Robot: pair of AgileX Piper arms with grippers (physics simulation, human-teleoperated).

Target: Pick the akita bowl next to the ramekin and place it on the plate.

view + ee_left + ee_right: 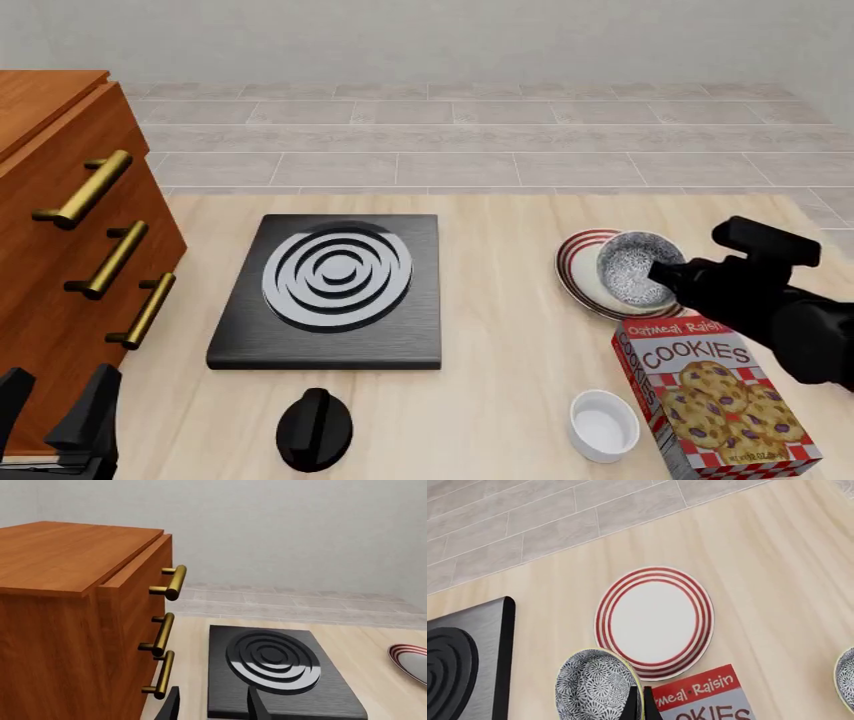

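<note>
The akita bowl (630, 268), white with a dense dark speckled pattern, hangs tilted over the near right part of the plate (577, 266), and my right gripper (662, 272) is shut on its rim. In the right wrist view the bowl (595, 685) is pinched at its edge by the closed fingers (632, 706), with the red-ringed plate (654, 622) lying below and beyond it. The plain white ramekin (603, 424) stands near the table's front edge, left of the cookie box. My left gripper (51, 418) is open and empty at the front left, beside the cabinet.
A black stove plate (334, 290) with concentric rings lies mid-table, with a black knob (316, 428) in front of it. A wooden cabinet (54, 250) with brass handles fills the left. A cookies box (707, 395) lies under the right arm. Another patterned bowl (847, 679) shows at the right wrist view's edge.
</note>
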